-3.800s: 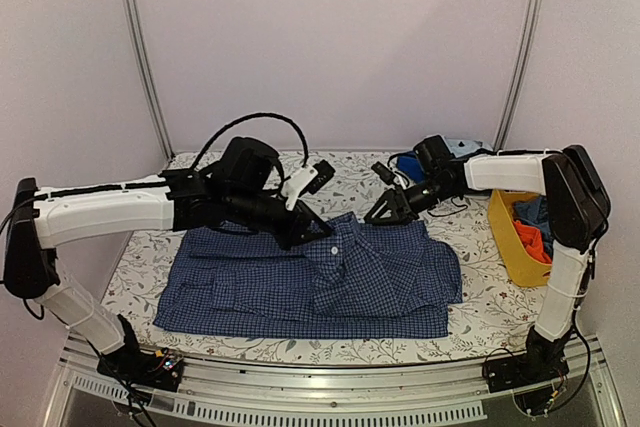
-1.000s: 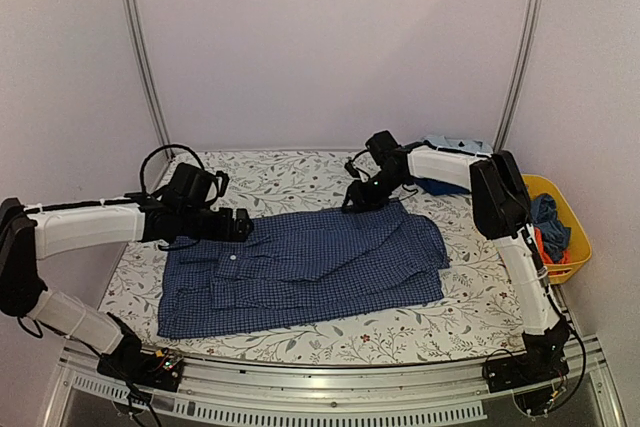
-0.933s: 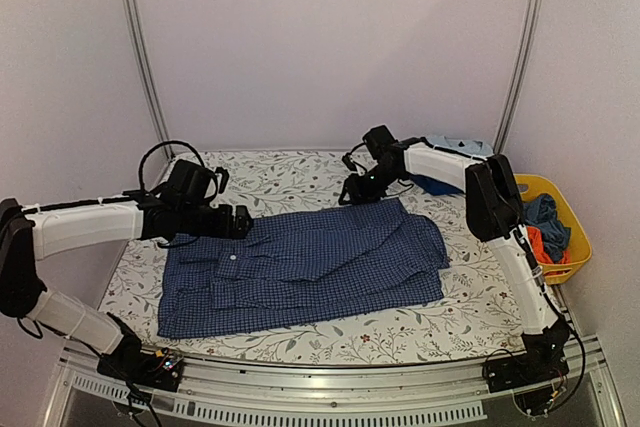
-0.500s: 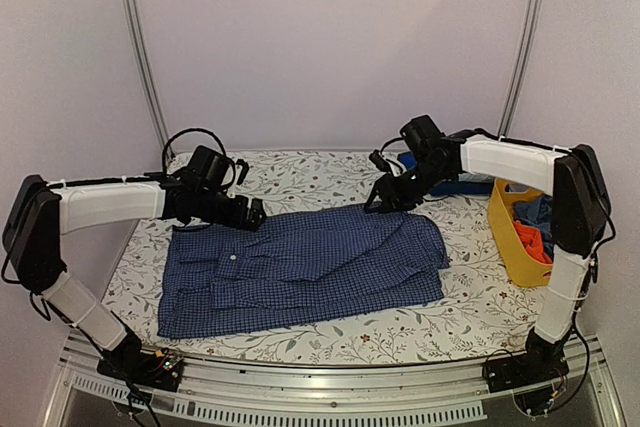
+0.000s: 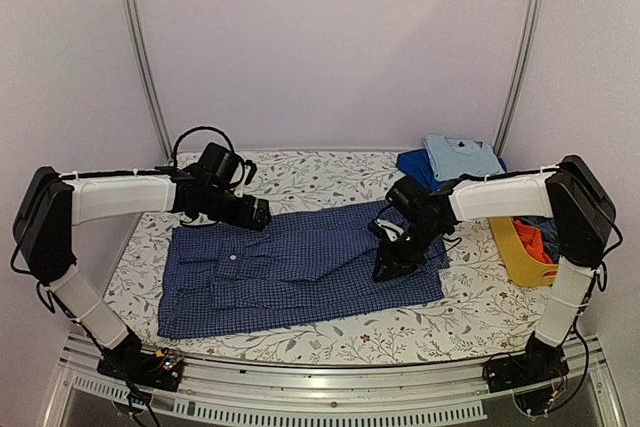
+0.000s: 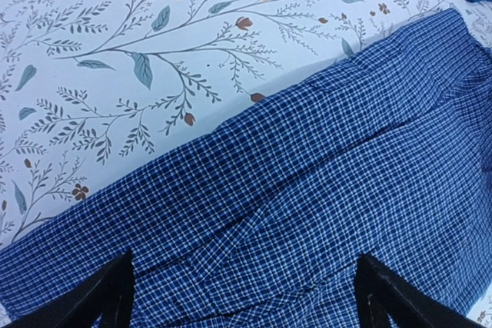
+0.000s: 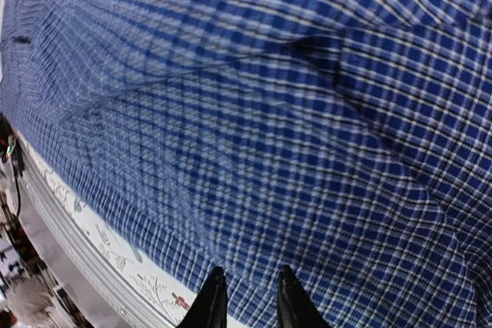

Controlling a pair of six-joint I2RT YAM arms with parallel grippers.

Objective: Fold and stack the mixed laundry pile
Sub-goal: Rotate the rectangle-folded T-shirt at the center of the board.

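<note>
Blue check shirt (image 5: 300, 269) spread flat in the middle of the floral table (image 5: 330, 175). My left gripper (image 6: 244, 260) hangs over its far edge, fingers wide apart, empty. My right gripper (image 7: 250, 270) tips down at the shirt's right front, fingers nearly together; cannot tell if cloth is nipped. Folded blue garments (image 5: 452, 159) at far right corner. Yellow basket (image 5: 508, 247) at right edge, red-orange cloth piece (image 5: 530, 239) inside.
</note>
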